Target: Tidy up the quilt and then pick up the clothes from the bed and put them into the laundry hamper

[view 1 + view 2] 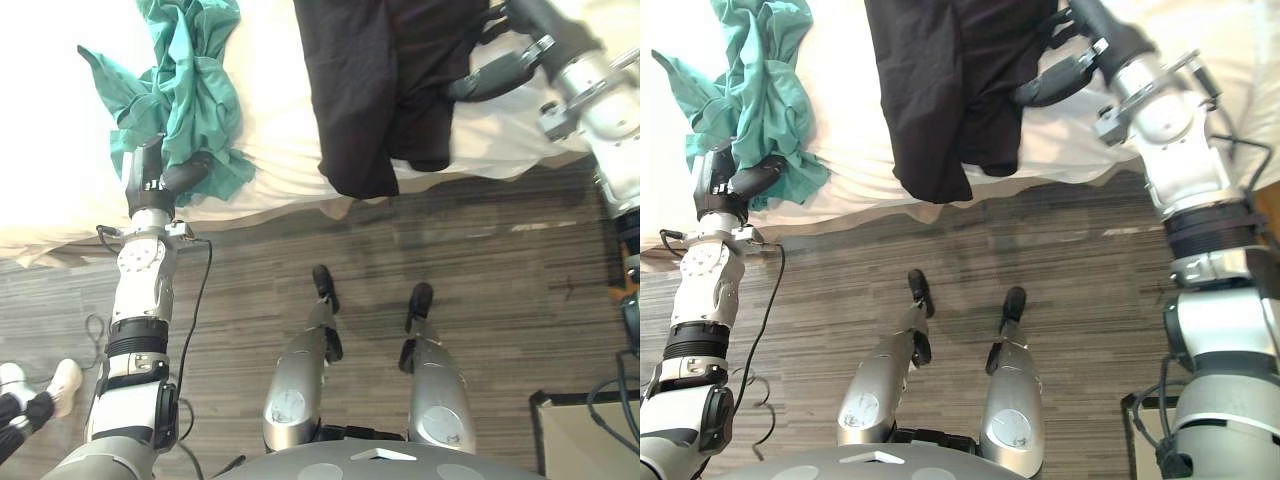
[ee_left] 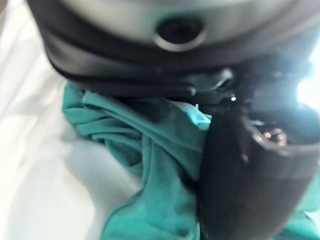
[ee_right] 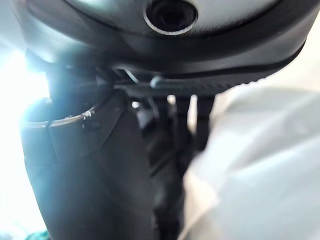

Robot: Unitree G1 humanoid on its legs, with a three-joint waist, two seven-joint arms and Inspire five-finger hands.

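Observation:
A crumpled teal garment (image 1: 190,80) lies on the white bedding (image 1: 275,120) near the bed's front edge. My left hand (image 1: 152,182) sits at the garment's lower end, its thumb (image 2: 250,190) pressed over teal folds (image 2: 155,165) and its fingers curled into the cloth. A black garment (image 1: 370,90) drapes over the bed's edge, its lower end hanging toward the floor. My right hand (image 1: 1060,70) reaches in from the right and is open at the black garment's side. In the right wrist view, its dark fingers (image 3: 75,175) lie against black cloth.
Wood-look floor runs in front of the bed. A person's white shoes (image 1: 40,388) stand at the lower left. A light container with a dark rim (image 1: 585,440) sits on the floor at the lower right.

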